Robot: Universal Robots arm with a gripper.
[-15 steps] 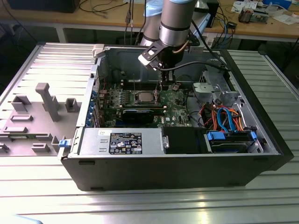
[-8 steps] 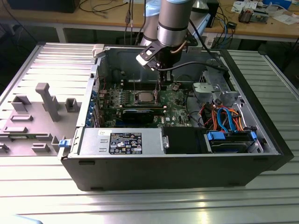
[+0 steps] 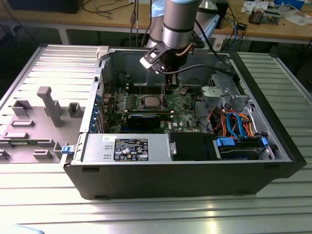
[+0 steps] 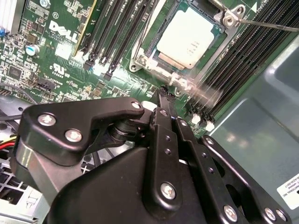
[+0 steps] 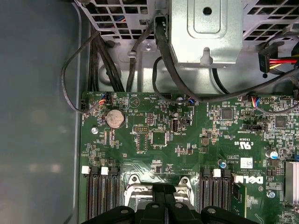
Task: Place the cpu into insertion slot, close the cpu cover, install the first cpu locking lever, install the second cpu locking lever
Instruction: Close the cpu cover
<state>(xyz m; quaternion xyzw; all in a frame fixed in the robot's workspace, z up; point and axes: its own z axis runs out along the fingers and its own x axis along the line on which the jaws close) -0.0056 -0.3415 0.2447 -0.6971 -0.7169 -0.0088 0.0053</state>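
The cpu [image 4: 189, 37], a dull silver square, lies in the insertion slot [image 4: 154, 39] on the green board; in the exterior view the cpu [image 3: 150, 101] sits mid-board. A silver tab of the cpu cover [image 4: 229, 17] shows at one corner, and I cannot tell whether the cover lies flat. A thin locking lever [image 4: 266, 24] runs off from that corner. My gripper [image 4: 163, 92] is shut with nothing in it, its tips just off the slot's metal edge. It hangs at the slot's far right in the exterior view, gripper [image 3: 169, 82], and both wrist views show it, gripper [image 5: 163, 198].
Long black memory slots [image 4: 243, 60] flank the socket on both sides. The case's teal-grey wall [image 4: 261, 140] stands close by. A drive cage with cables [image 3: 229, 105] fills the exterior view's right, and a power supply [image 3: 126, 146] lies along the front. Cables [image 5: 159, 60] loop over the board's edge.
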